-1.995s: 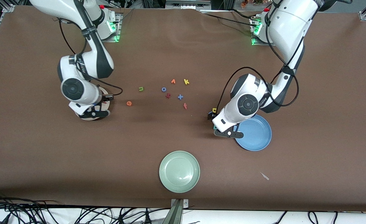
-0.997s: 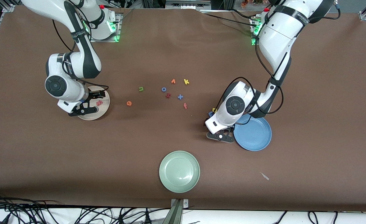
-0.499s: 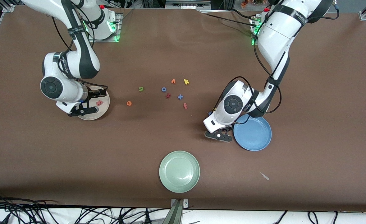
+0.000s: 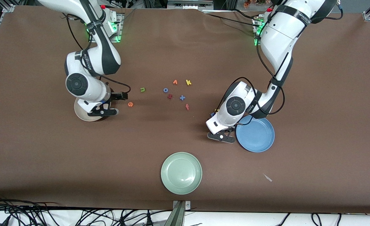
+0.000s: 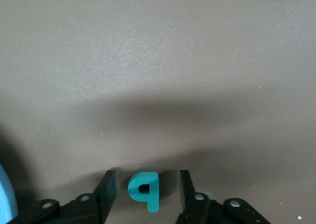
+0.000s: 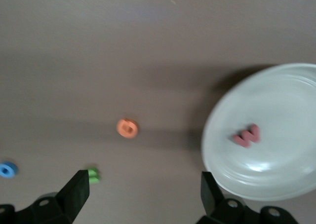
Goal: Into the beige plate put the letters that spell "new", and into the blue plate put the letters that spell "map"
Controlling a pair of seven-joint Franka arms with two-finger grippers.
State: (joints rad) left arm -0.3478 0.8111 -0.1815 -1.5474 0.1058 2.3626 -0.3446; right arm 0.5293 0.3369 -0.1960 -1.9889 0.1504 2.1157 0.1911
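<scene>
front view: the right gripper [image 4: 107, 105] hangs over the edge of the beige plate [image 4: 79, 113], which lies toward the right arm's end of the table and is mostly covered by the wrist. the orange "e" [image 4: 130, 104] lies flat on the brown table [image 4: 185, 47] just beside that gripper, and the green "n" [image 4: 142, 89] sits farther from the camera than the "e". more small letters lie scattered mid-table, among them a yellow "k" [image 4: 188, 82] and a blue "o" [image 4: 165, 90]. the left gripper [image 4: 221, 137] is down at the table just beside the blue plate [image 4: 257, 135], a round shallow dish with nothing in it. a pale green plate [image 4: 181, 173] lies nearest the camera.

left wrist view: the teal "p" [image 5: 144, 189], a chunky foam letter with a small hole in its bowl, lies flat on the table between the left gripper's two black fingers [image 5: 105, 192]. a thin gap shows on each side, so the jaws stand narrow around it without touching. a sliver of the blue plate's rim shows at the frame edge.

right wrist view: the right gripper's fingers [image 6: 76, 194] are spread wide and hold nothing. the salmon-red "w" [image 6: 247, 135] lies inside the beige plate, near its middle. the orange "e", a small rounded disc, lies on the table apart from the plate, with the green "n" and the blue "o" further along.
</scene>
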